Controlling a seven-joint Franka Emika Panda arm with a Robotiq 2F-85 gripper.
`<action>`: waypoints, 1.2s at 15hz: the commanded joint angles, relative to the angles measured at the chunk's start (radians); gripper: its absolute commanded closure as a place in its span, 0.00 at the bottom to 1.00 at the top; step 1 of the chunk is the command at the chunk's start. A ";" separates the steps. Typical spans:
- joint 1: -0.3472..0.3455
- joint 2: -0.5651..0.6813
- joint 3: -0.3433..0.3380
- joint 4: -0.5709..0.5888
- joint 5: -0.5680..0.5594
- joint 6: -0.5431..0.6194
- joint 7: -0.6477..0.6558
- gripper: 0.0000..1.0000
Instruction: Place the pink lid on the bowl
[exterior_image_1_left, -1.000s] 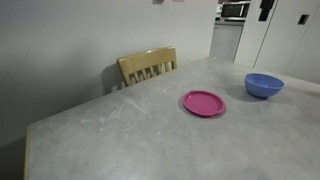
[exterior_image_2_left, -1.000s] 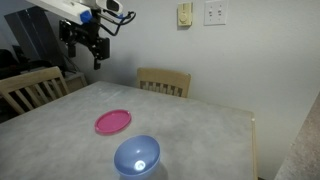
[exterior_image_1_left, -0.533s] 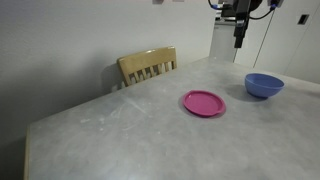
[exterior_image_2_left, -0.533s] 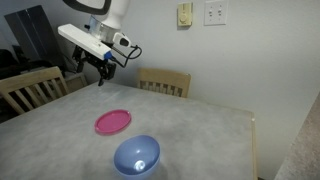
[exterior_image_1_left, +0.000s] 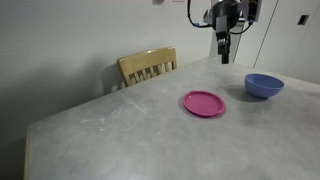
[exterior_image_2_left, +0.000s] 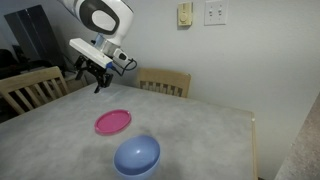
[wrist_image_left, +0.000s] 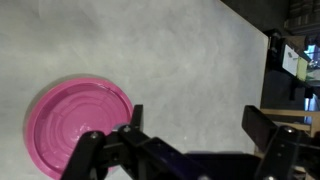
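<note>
Gripper hangs at the upper left of an exterior view, jaws spread wide and empty (the wrist view shows them well parted). Lower and to its right the pink lid lies flat on the grey table; further right, bottom centre, the blue bowl stands uncovered. Grasping, carrying and placing all remain.

Lid is solid magenta-pink, with moulded rings on its face. Bowl is plain periwinkle blue. Table is pale grey with faint mottling, the chair is light yellowish wood, and the gripper is black.
</note>
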 joint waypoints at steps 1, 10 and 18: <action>-0.026 0.001 0.034 0.002 -0.012 0.002 0.008 0.00; -0.011 0.083 0.058 0.105 0.116 -0.031 0.259 0.00; 0.131 0.103 0.054 0.151 0.085 0.069 0.860 0.00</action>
